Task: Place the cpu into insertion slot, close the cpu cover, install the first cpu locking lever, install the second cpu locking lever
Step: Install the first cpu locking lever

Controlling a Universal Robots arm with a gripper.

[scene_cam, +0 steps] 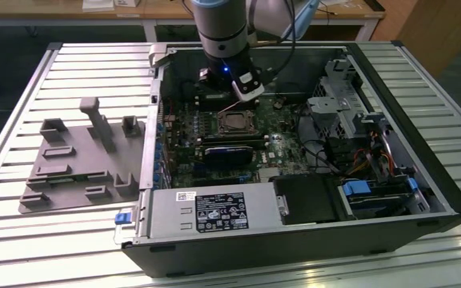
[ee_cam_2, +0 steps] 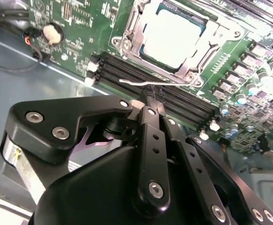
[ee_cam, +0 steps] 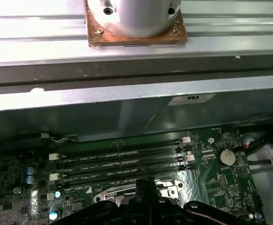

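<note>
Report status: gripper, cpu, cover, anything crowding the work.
Gripper shut, tips at the thin silvery lever beside the socket. Cpu seated, cpu cover down over it. Memory slots crowd the lever.

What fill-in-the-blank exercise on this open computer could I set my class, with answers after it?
1. The cpu sits framed by the cpu cover on the ____ circuit board.
2. The gripper has its tip at a thin silvery locking ____ beside the black memory slots.
3. The grey moulded tray lies to the exterior view's ____ of the computer case.
Missing: green; lever; left.
</note>
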